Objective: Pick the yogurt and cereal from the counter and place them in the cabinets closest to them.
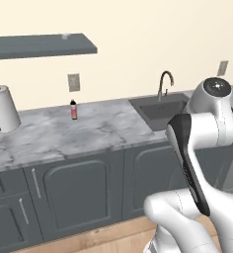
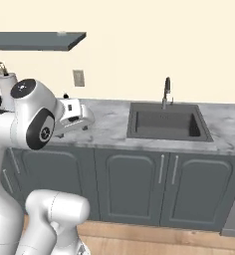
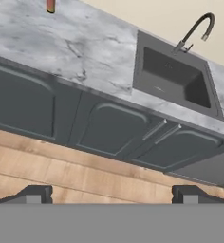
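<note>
Marble-veined grey-white counter [image 1: 49,136] | sink [image 2: 167,122] set in it | dark grey-blue cabinets [image 1: 39,45] slab on wall above, tiny pale item atop, unclear | fingers [image 3: 111,193] spread wide, empty, over floor.

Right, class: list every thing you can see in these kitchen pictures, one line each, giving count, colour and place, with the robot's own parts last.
Counter: one, grey-white marble, along the wall.
Sink: one, dark grey, set in the counter.
Tap: one, dark, behind the sink.
Bottle: one, pink-red, on the counter by the wall.
Paper towel roll: one, white, counter's left end.
Shelf: one, grey-blue, on the wall.
Sockets: two, grey, on the wall.
Cupboard doors: several, dark grey, under the counter.
Arm: one, white.
Fingers: two, dark, open.
</note>
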You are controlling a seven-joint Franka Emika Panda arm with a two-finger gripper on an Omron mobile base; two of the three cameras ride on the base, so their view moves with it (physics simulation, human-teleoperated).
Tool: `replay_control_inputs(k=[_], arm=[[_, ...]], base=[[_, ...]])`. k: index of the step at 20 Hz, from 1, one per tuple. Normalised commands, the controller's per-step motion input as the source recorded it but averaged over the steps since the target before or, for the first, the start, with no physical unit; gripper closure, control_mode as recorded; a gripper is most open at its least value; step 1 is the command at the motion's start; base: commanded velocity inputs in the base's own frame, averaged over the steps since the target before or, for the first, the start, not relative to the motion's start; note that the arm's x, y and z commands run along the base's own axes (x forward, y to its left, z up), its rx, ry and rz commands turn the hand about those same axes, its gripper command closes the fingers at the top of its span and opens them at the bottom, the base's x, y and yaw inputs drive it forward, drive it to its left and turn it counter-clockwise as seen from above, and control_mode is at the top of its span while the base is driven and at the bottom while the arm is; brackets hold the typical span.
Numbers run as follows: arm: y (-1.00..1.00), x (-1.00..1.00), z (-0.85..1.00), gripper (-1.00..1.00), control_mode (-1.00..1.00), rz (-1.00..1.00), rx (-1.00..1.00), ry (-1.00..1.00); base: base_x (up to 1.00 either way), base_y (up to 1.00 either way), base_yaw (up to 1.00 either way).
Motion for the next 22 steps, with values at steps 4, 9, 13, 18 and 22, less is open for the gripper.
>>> replay_control_inputs(k=[4,9,13,18,22], arm=[[0.0,0.0,0.0,-1.0,1.0,0.0,0.0,0.0],[0.0,0.0,0.0,-1.0,1.0,0.0,0.0,0.0],[0.0,0.0,0.0,-1.0,1.0,0.0,0.0,0.0],[0.0,0.0,0.0,-1.0,1.0,0.0,0.0,0.0],[0.0,0.0,0.0,-1.0,1.0,0.0,0.0,0.0]], base=[[0.0,0.67,-0.03],[0.0,0.67,-0.03],[0.0,0.68,-0.03],[0.0,0.68,-0.02],[0.0,0.66,-0.02]])
